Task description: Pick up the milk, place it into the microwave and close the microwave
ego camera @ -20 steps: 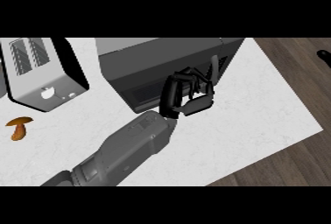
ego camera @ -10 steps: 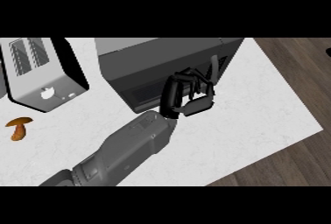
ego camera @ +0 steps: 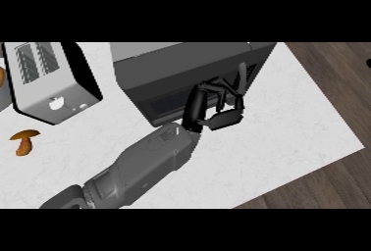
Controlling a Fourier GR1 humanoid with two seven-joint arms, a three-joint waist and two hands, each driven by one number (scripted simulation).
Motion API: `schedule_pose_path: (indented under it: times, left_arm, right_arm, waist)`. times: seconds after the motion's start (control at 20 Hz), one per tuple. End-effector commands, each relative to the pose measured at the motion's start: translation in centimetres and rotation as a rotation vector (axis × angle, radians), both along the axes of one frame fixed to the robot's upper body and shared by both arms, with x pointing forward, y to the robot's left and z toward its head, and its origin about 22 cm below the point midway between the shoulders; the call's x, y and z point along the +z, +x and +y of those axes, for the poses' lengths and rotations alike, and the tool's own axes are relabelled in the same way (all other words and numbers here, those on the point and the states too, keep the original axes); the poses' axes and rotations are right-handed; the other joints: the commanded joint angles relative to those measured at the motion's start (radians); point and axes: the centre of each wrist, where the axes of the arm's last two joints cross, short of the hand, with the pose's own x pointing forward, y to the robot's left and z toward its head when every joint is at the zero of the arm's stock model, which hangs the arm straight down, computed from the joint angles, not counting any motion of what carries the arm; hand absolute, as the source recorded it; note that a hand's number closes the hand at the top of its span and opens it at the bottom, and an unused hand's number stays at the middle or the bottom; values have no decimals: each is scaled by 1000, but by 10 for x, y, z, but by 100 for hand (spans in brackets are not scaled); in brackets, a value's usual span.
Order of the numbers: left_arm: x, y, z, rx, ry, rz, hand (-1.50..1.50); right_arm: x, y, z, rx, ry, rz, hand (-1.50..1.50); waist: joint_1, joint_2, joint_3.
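The dark grey microwave point(ego camera: 190, 68) stands at the back middle of the white counter point(ego camera: 290, 132), and its front with the dark window point(ego camera: 168, 104) faces me. My left hand point(ego camera: 194, 105) is at the right end of that front, fingers curled point(ego camera: 221, 89) against it and thumb point(ego camera: 226, 117) pointing right, with nothing seen in its grasp. No milk shows anywhere, and I cannot see into the microwave. The right hand is out of the picture.
A silver toaster point(ego camera: 51, 83) stands at the back left. A brown mushroom point(ego camera: 24, 141) lies at the left edge. The counter's right edge runs diagonally, with wooden floor point(ego camera: 333, 186) beyond it.
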Motion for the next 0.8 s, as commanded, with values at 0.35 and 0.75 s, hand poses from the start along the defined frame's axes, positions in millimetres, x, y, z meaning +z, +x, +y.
schedule_pose_path:
  times: [0.35, 0.75]
  left_arm:
    - [-31, 12, 31, 240, 55, 208, 150]
    - [-36, 9, 32, 208, 47, 239, -150]
  right_arm:
    - [8, -10, -16, -17, -5, 0, -150]
    - [10, -20, -18, -21, -25, 21, -150]
  waist:
    - [53, -2, -7]
    - [73, -9, -9]
